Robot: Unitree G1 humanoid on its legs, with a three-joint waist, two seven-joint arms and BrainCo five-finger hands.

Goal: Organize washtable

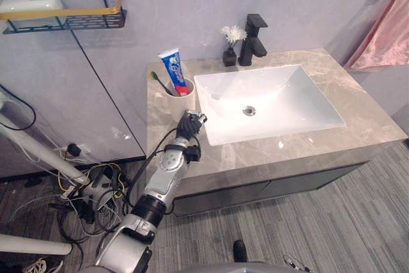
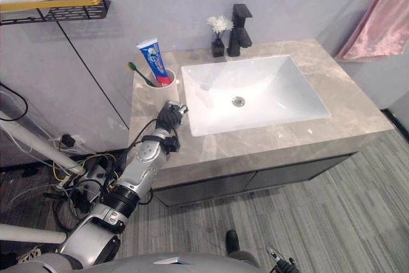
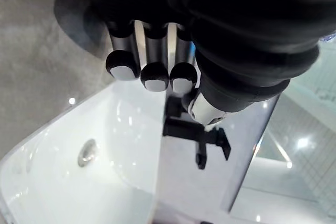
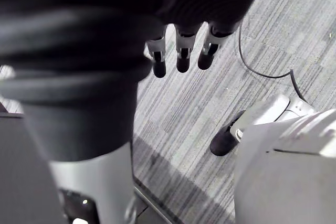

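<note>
Left hand (image 1: pixel 190 124): fingers curled in, holding nothing, over the counter (image 1: pixel 255 158).
Mug (image 1: pixel 176 101): white, glazed, round; just ahead of that hand. I cannot tell if they touch.
Inside it: soft toothpaste tube (image 1: pixel 174 70) and thin toothbrush (image 1: pixel 156 78), both leaning.
Risk: the mug looks slick and top-heavy, so a knuckle nudge could tip it toward the sink (image 1: pixel 281 103).
Counter: polished mottled stone, likely slippery.
Right hand (image 4: pixel 182 51): fingers loose, over the floor (image 4: pixel 210 108).
</note>
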